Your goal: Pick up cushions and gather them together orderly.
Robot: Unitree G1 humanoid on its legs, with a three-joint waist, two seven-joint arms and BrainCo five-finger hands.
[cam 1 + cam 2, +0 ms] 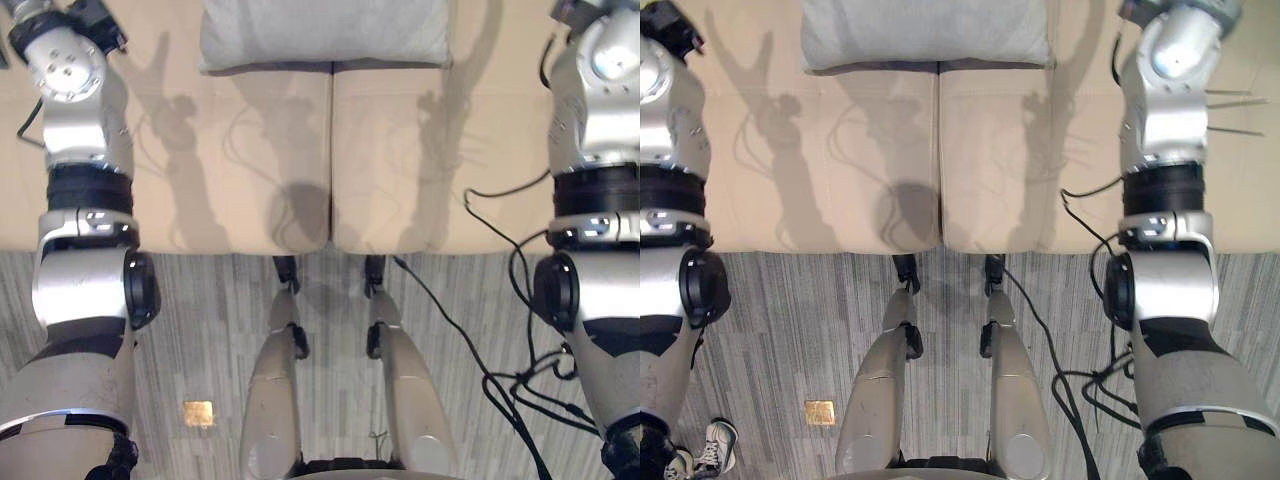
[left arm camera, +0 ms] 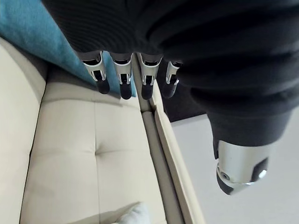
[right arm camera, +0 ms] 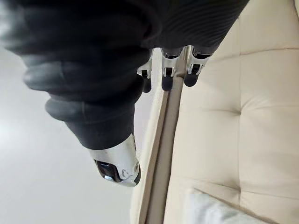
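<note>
I count one grey cushion (image 1: 325,35) at the back of the sofa (image 1: 200,150), straddling the seam of its two seats, one teal cushion (image 2: 32,32) on that sofa, and left hand (image 2: 124,74) and right hand (image 3: 167,74) both straight-fingered, empty.

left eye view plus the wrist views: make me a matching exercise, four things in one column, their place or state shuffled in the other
Things
1. grey cushion
2. teal cushion
3. small gold plate
4. left hand

Place or state
a. on the carpet, in front of the sofa
b. fingers straight, holding nothing
c. lying across the sofa's middle seam
d. just past the left hand's fingertips

Pairs: 1-c, 2-d, 3-a, 4-b
</note>
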